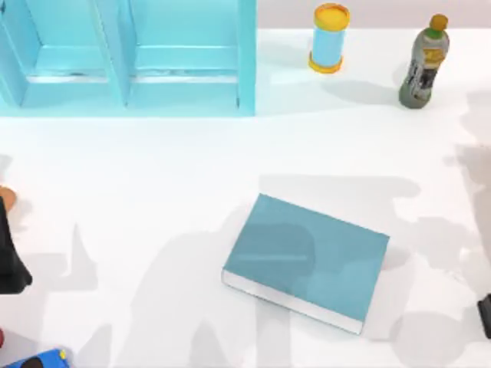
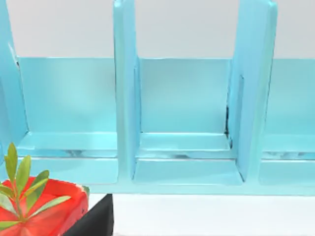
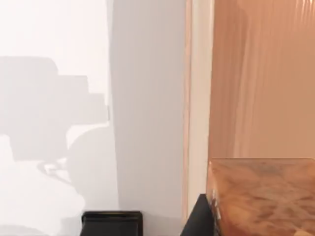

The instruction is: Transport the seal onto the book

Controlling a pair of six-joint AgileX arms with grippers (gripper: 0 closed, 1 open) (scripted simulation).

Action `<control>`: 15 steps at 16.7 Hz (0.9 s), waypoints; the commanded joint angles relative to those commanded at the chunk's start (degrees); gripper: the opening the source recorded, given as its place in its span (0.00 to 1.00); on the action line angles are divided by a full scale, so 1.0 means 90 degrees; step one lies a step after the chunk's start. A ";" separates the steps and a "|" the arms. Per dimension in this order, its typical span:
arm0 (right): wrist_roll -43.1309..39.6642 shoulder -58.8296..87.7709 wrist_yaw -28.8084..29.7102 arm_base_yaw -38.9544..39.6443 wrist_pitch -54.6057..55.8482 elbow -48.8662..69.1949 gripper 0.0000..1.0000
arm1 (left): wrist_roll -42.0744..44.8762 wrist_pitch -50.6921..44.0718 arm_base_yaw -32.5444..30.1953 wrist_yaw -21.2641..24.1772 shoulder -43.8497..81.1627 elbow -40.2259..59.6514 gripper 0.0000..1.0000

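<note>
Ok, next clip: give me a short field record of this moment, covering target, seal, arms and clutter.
target: book flat on the table, right of centre, cover bare
seal: not on the book
left arm: at the top view's left edge
right arm: at the right edge
clutter: light-blue shelf unit, yellow-capped blue cylinder, bottle, potted plant

The white table bore a book near its middle, a shelf at the back left, and a cylinder and bottle at the back right; something blue, perhaps a toy, sat at the front left edge.
</note>
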 joint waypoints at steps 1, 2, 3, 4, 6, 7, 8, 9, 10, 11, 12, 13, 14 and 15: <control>0.0185 -0.0052 0.0021 0.0205 -0.0228 0.0114 0.00 | 0.0000 0.0000 0.0000 0.0000 0.0000 0.0000 1.00; 0.0349 -0.0095 0.0043 0.0382 -0.0425 0.0215 0.00 | 0.0000 0.0000 0.0000 0.0000 0.0000 0.0000 1.00; 0.0479 -0.0126 0.0062 0.0521 -0.0582 0.0295 0.00 | 0.0000 0.0000 0.0000 0.0000 0.0000 0.0000 1.00; 0.0573 -0.0147 0.0077 0.0621 -0.0694 0.0353 0.00 | 0.0000 0.0000 0.0000 0.0000 0.0000 0.0000 1.00; 0.0624 -0.0157 0.0085 0.0674 -0.0755 0.0383 0.00 | 0.0000 0.0000 0.0000 0.0000 0.0000 0.0000 1.00; 0.0624 -0.0157 0.0085 0.0674 -0.0755 0.0383 0.00 | 0.0000 0.0000 0.0000 0.0000 0.0000 0.0000 1.00; 0.0624 -0.0157 0.0085 0.0674 -0.0755 0.0383 0.00 | 0.0000 0.0000 0.0000 0.0000 0.0000 0.0000 1.00; 0.0627 -0.0128 0.0070 0.0646 -0.0741 0.0364 0.00 | 0.0000 0.0000 0.0000 0.0000 0.0000 0.0000 1.00; 0.0640 -0.0123 0.0070 0.0659 -0.0737 0.0365 0.00 | 0.0000 0.0000 0.0000 0.0000 0.0000 0.0000 1.00; 0.0706 -0.0100 0.0071 0.0727 -0.0715 0.0368 0.00 | 0.0000 0.0000 0.0000 0.0000 0.0000 0.0000 1.00; 0.0837 -0.0054 0.0073 0.0862 -0.0672 0.0374 0.00 | 0.0000 0.0000 0.0000 0.0000 0.0000 0.0000 1.00; 0.1016 0.0008 0.0075 0.1044 -0.0614 0.0381 0.00 | 0.0000 0.0000 0.0000 0.0000 0.0000 0.0000 1.00; 0.1246 0.0088 0.0078 0.1277 -0.0538 0.0387 0.00 | 0.0000 0.0000 0.0000 0.0000 0.0000 0.0000 1.00; 0.1512 0.0180 0.0081 0.1546 -0.0449 0.0392 0.00 | 0.0000 0.0000 0.0000 0.0000 0.0000 0.0000 1.00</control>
